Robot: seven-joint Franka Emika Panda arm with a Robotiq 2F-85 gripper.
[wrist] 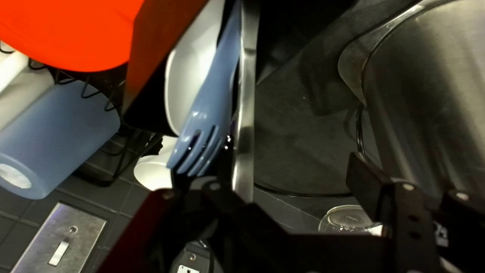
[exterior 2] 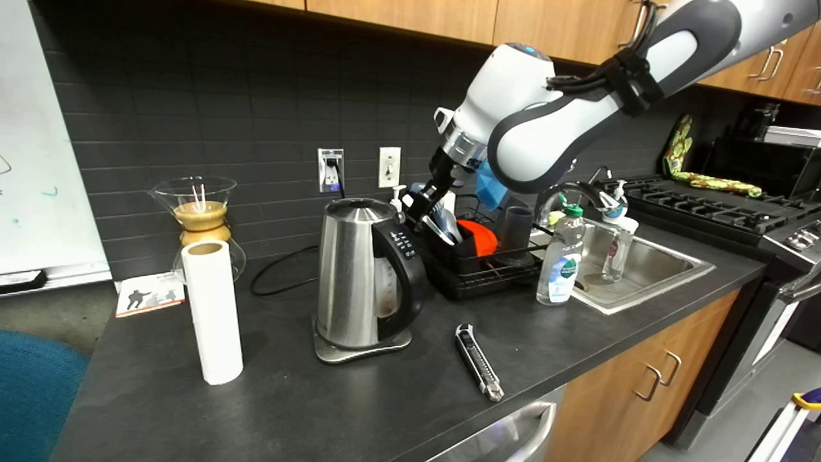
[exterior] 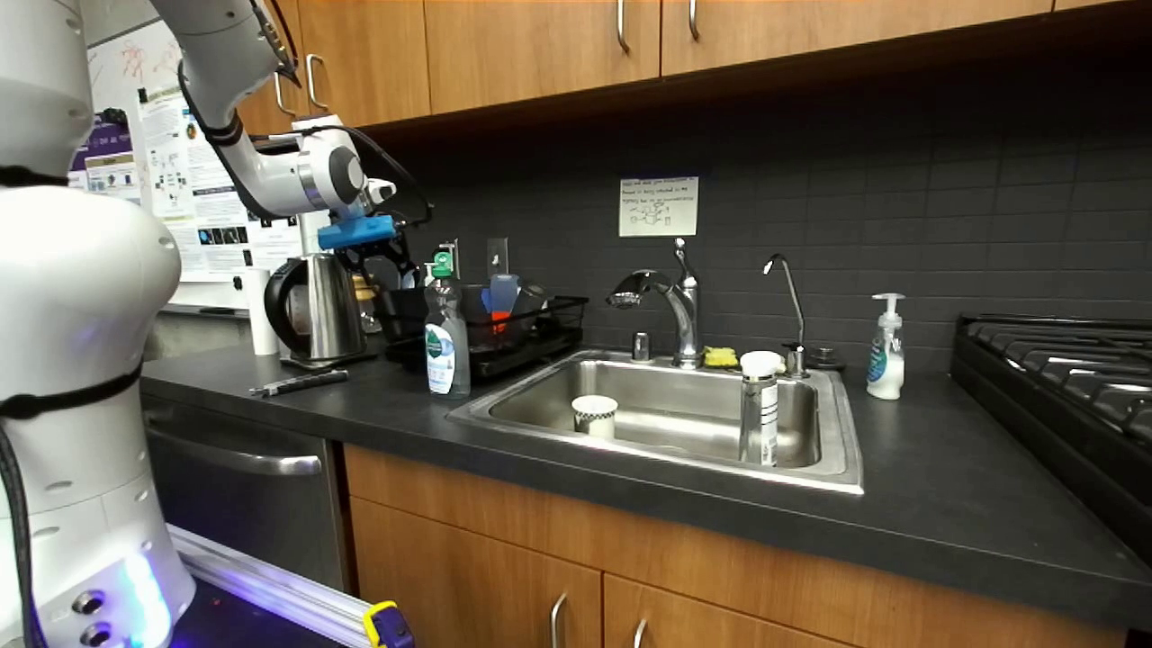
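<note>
My gripper (wrist: 290,180) stands open in the wrist view, its two dark fingers well apart. A long silver utensil (wrist: 245,91) runs down to the left finger; whether they touch I cannot tell. Just left of it are a blue fork (wrist: 208,110) and a white rounded utensil (wrist: 187,76), standing in a dark holder. The steel kettle (wrist: 424,83) is beyond the right finger. In an exterior view the gripper (exterior 2: 414,208) reaches down behind the kettle (exterior 2: 349,276), at the utensils in the black dish rack (exterior 2: 487,282). The fingertips are partly hidden there.
An orange dish (wrist: 68,30) and a blue cup (wrist: 60,136) sit in the rack. Around it are a dish soap bottle (exterior 2: 561,263), a box cutter (exterior 2: 478,362), a white paper roll (exterior 2: 213,314), a glass coffee maker (exterior 2: 202,218) and the sink (exterior: 630,459). Cabinets (exterior: 540,40) hang above.
</note>
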